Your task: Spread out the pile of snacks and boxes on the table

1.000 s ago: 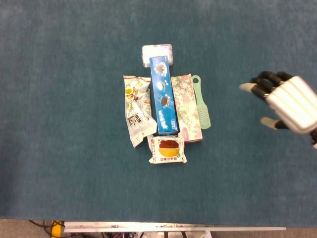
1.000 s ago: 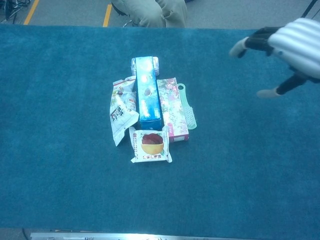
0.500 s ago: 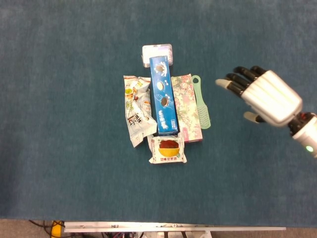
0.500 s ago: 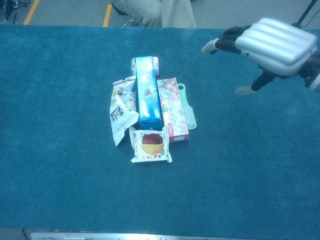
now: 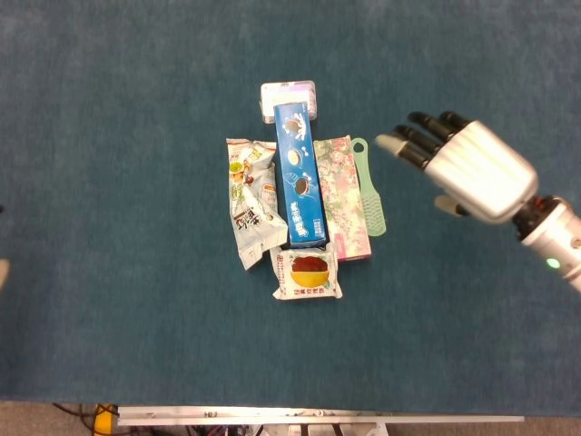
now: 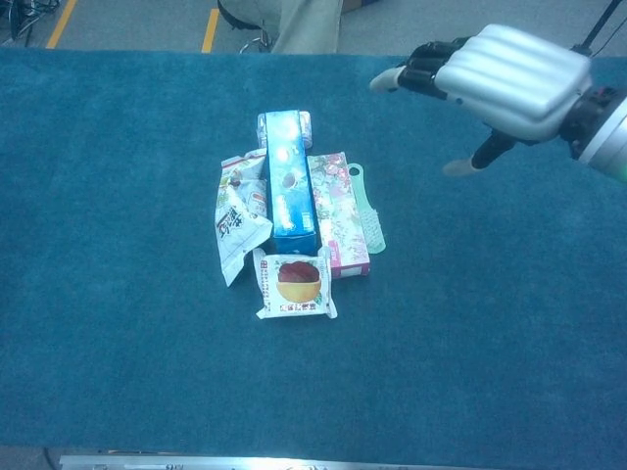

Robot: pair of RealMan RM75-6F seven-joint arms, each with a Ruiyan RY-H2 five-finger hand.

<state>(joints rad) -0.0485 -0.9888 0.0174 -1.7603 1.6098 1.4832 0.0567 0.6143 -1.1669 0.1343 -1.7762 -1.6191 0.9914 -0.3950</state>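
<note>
The pile lies mid-table. A long blue biscuit box [image 5: 300, 177] rests on top, with a floral box [image 5: 343, 195] on its right and a pale green comb [image 5: 370, 186] beside that. A crumpled white snack bag [image 5: 251, 200] lies to the left, a square packet [image 5: 309, 272] with a red and orange picture at the near end, and a small white pack [image 5: 288, 94] at the far end. My right hand [image 5: 467, 168] hovers right of the comb, fingers spread and pointing at the pile, holding nothing; the chest view shows this right hand [image 6: 495, 73] above the cloth.
Dark teal cloth [image 5: 136, 318] covers the whole table. A pale sliver [image 5: 2, 272] shows at the left edge of the head view, perhaps my left hand. A seated person's legs [image 6: 294, 20] are beyond the far edge.
My right hand has moved left toward the pile, from the right edge to just short of the comb. The pale sliver at the left edge is new. The pile has not shifted.
</note>
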